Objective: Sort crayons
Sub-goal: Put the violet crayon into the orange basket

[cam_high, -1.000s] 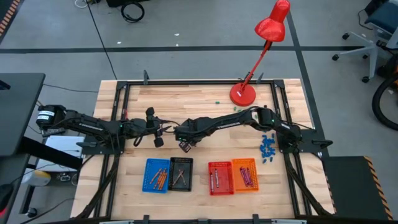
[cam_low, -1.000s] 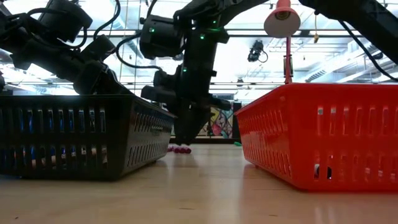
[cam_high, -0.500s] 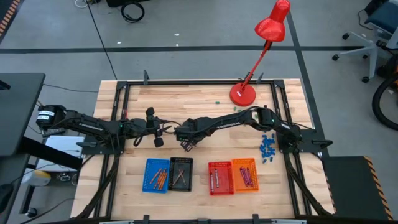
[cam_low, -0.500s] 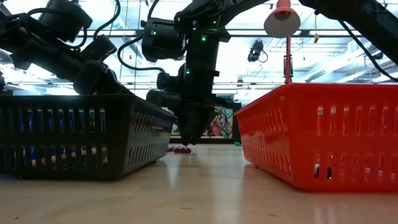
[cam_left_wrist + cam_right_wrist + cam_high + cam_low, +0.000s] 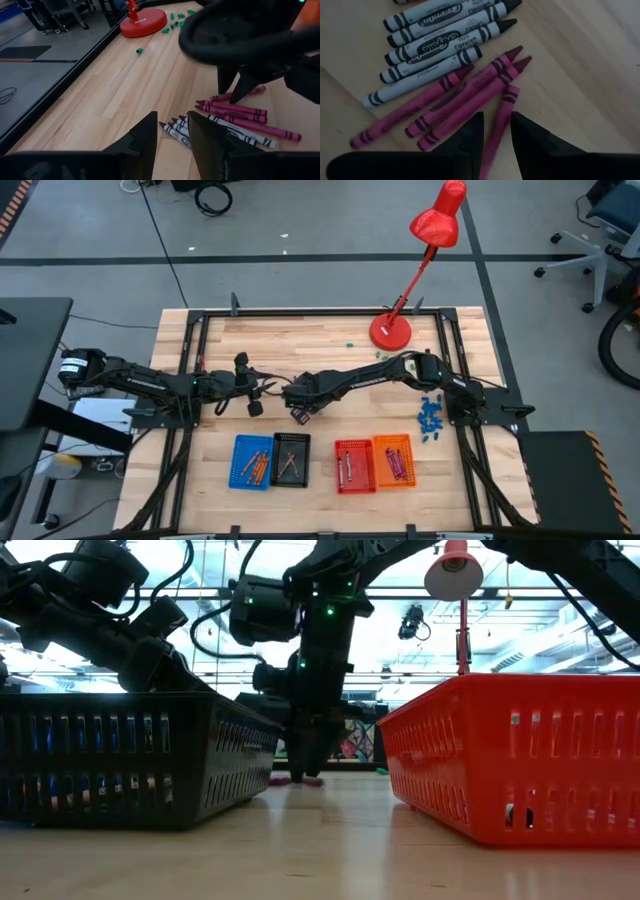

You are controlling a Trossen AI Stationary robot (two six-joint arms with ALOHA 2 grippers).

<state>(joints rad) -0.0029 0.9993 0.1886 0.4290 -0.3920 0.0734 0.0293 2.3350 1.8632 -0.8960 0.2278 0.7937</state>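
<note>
Several grey-white crayons and several magenta crayons lie flat in a loose row on the wooden table, near its middle. My right gripper points down over them, low above the table. It is open, and its two fingers stand on either side of one magenta crayon without visibly touching it. The left wrist view shows those fingers over the magenta crayons. My left gripper is open and empty, just left of the pile, facing the grey-white crayons.
Four small baskets stand in a row near the front edge: blue, black, red and orange, each holding crayons. A red desk lamp stands at the back. Blue chunks lie at the right, green bits by the lamp.
My right gripper has gone down toward the magenta crayons on the table, shifting slightly toward the table's right, until its fingertips stand around one of them. The magenta crayons have shifted a little.
</note>
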